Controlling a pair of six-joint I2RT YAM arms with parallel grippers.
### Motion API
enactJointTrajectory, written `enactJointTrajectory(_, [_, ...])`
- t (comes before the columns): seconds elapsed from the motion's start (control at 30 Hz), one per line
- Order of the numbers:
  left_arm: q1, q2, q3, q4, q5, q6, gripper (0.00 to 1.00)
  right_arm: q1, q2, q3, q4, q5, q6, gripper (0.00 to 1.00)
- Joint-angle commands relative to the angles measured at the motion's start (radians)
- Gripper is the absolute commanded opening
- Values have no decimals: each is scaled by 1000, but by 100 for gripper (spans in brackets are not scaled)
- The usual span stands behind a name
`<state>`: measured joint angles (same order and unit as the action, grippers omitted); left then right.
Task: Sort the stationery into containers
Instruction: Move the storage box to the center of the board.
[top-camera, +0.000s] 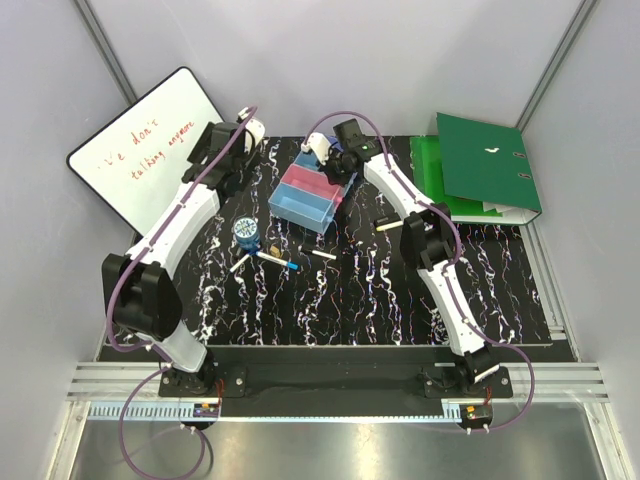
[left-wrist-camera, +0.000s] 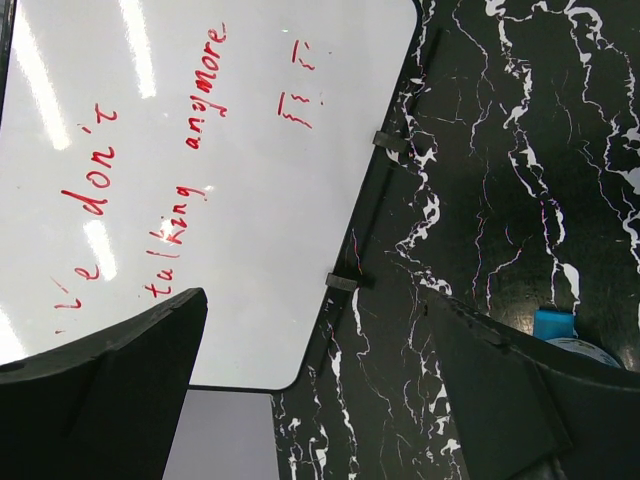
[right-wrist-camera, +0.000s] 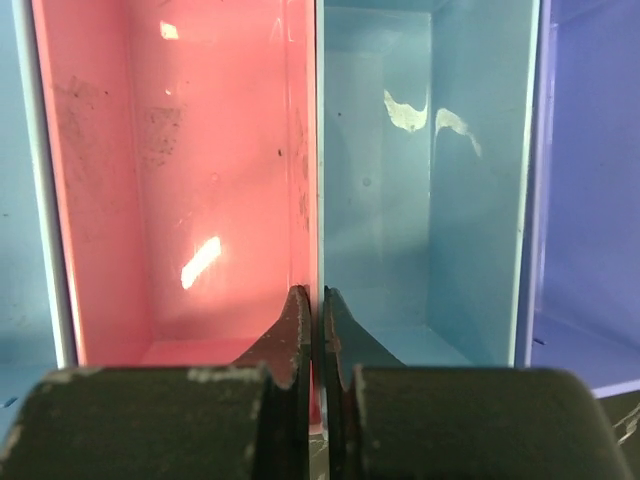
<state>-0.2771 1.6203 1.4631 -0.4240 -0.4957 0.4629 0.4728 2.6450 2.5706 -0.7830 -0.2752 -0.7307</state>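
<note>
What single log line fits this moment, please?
left jaws open, empty; right jaws shut at wall between pink plastic bin and light-blue plastic bin; blue-capped white marker unsorted

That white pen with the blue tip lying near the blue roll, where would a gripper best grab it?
Probably mid-barrel, from straight above, fingers turned across its length. The blue-tipped pen lies flat and slanted on the table, so only its long sides offer a pinch; its white end sits close to another pen.

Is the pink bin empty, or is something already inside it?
Empty, as far as visible: the right wrist view shows only bare walls and floor inside the pink bin; its nearest corner is hidden.
</note>
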Motion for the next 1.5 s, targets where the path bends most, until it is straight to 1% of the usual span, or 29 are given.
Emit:
enactJointTrajectory(0.0, [7,-45,17,-5,-24,5,99,7,-65,-21,-2,105,192,0])
enactJointTrajectory(0.13, [7,-51,29,-16,-23,10,99,7,-71,-20,-10,200,341,0])
enactJointTrajectory(0.3, [7,-66,25,-35,-23,10,99,7,-88,-35,-19,266,559,0])
enactJointTrajectory(0.57, [7,-80,-23,-47,-17,20,99,-11,-99,-41,-71,255,871,0])
enactJointTrajectory(0.73, [7,-82,-30,-47,-9,26,99,-22,-112,-67,-84,223,1022,0])
enactJointTrajectory(0.97, [7,-83,-41,-51,-1,17,99,-22,-138,-112,-82,209,1146,0])
enactJointTrajectory(1.2, [7,-79,-33,-53,2,17,99,-17,-125,-162,-82,237,1172,0])
enactJointTrajectory(1.47, [7,-73,-32,-53,5,23,99,-2,-152,-248,-81,255,1238,0])
